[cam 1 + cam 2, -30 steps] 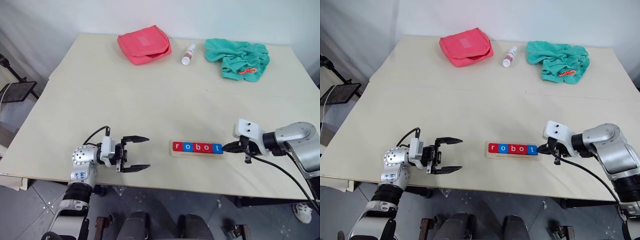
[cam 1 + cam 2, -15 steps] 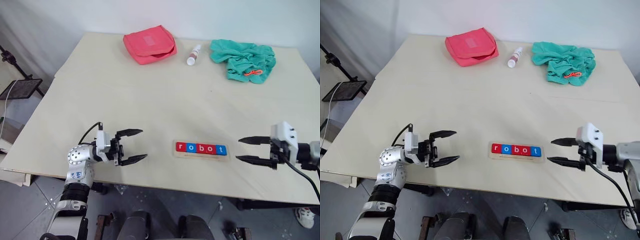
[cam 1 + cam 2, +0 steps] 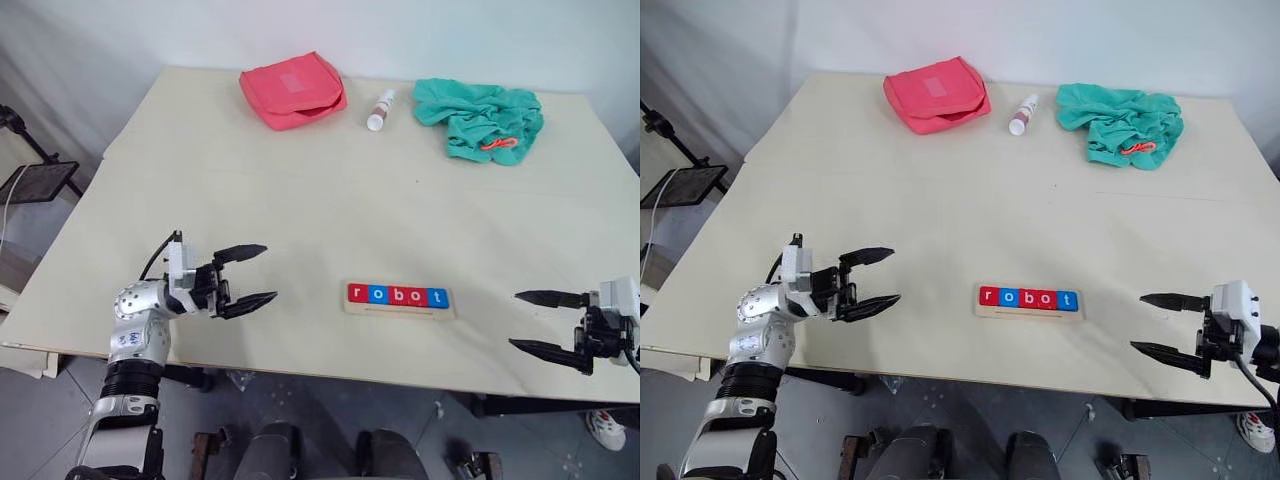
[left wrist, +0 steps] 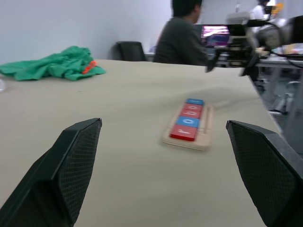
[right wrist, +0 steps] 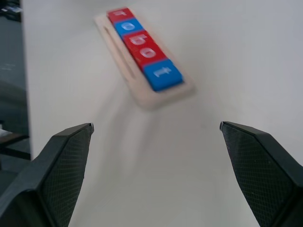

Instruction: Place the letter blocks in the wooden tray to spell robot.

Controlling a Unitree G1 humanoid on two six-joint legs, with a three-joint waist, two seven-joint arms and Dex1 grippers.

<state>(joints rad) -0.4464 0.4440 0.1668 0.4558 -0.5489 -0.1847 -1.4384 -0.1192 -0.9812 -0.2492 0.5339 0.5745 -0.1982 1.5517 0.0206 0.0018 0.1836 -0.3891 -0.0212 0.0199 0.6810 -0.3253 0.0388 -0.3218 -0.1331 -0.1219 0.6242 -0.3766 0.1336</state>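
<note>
Table [image 3: 300,200]: blocks [image 3: 397,295] spelling robot in tray [image 3: 398,309]; right gripper [image 3: 553,327] released, backed off since earlier; left gripper [image 3: 247,275] spread, empty; task apparently done.

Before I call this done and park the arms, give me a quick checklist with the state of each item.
1. Five letter blocks sit in the wooden tray: ok.
2. Letters read r, o, b, o, t in order: ok.
3. Right gripper open, empty and apart from the tray: ok.
4. Left gripper open, empty and apart from the tray: ok.
5. Blocks seated flat in the groove: cannot tell for certain; they look level in the left wrist view.
6. Red pouch, small bottle and green cloth lie at the far edge, away from both arms: ok.
</note>
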